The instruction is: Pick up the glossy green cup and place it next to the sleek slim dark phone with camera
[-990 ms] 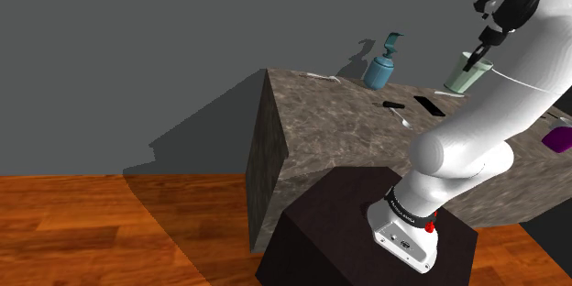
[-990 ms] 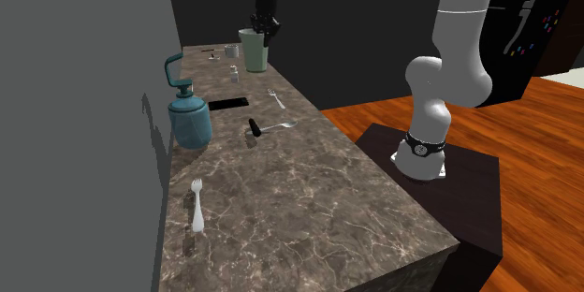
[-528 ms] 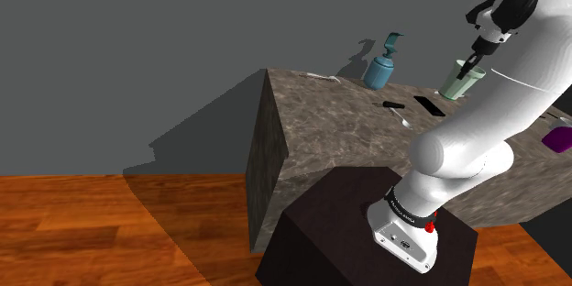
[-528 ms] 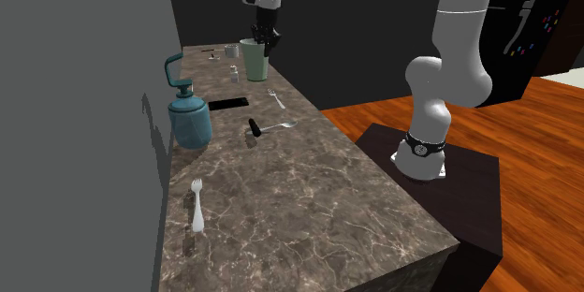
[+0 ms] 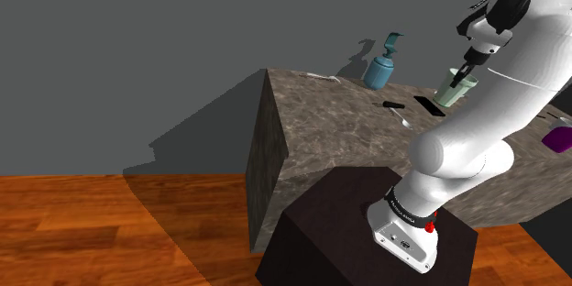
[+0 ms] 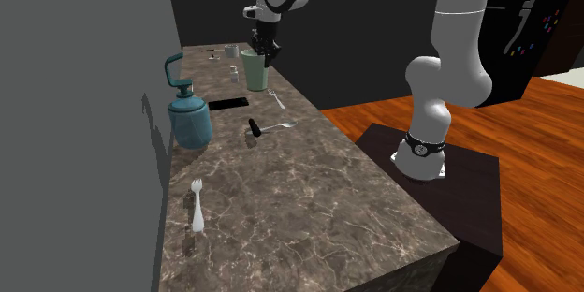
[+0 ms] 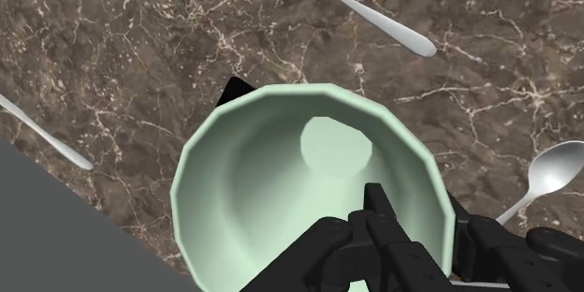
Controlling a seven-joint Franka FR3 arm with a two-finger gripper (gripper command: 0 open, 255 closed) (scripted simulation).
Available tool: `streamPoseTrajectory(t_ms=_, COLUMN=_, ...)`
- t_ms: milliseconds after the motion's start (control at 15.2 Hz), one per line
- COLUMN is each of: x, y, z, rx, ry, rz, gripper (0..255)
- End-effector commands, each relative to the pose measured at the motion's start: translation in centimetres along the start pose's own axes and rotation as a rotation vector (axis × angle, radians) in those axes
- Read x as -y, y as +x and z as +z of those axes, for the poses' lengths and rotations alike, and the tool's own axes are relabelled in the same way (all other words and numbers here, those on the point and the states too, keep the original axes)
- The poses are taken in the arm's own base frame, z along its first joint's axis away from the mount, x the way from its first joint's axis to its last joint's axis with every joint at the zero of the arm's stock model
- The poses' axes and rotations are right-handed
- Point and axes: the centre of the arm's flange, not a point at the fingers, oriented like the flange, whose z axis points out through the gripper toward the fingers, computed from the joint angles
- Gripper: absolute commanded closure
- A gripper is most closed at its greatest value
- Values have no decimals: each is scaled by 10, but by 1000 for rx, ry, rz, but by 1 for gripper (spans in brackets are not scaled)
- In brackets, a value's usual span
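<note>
Wrist view: the jaws are clamped on the rim of the pale green cup (image 7: 309, 187); the dark phone (image 7: 232, 94) peeks out just beyond them; lowering here risks landing on its corner and tipping.

Pale green cup (image 6: 254, 68) close by the black phone (image 6: 228, 104).
The cup stands upright with its mouth up, empty, a smooth pale mint inside and out. The gripper (image 6: 265, 54) pinches its rim. Whether its base touches the counter (image 6: 309, 206) I cannot tell. The phone, a slim dark slab, lies flat on the counter, near the cup but apart from it.
</note>
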Motion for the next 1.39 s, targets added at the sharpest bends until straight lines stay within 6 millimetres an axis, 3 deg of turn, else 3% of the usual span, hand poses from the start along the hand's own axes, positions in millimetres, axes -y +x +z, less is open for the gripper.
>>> streamPoseTrajectory(t_ms=0, x=2, y=-1, z=10, rx=-1, ry=-1, rz=0, gripper=255)
streamPoseTrajectory(t_ms=990, x=17, y=-1, z=89, rx=-1, ry=-1, rz=0, gripper=255)
streamPoseTrajectory(t_ms=1320, x=17, y=-1, z=89, rx=-1, ry=-1, rz=0, gripper=255)
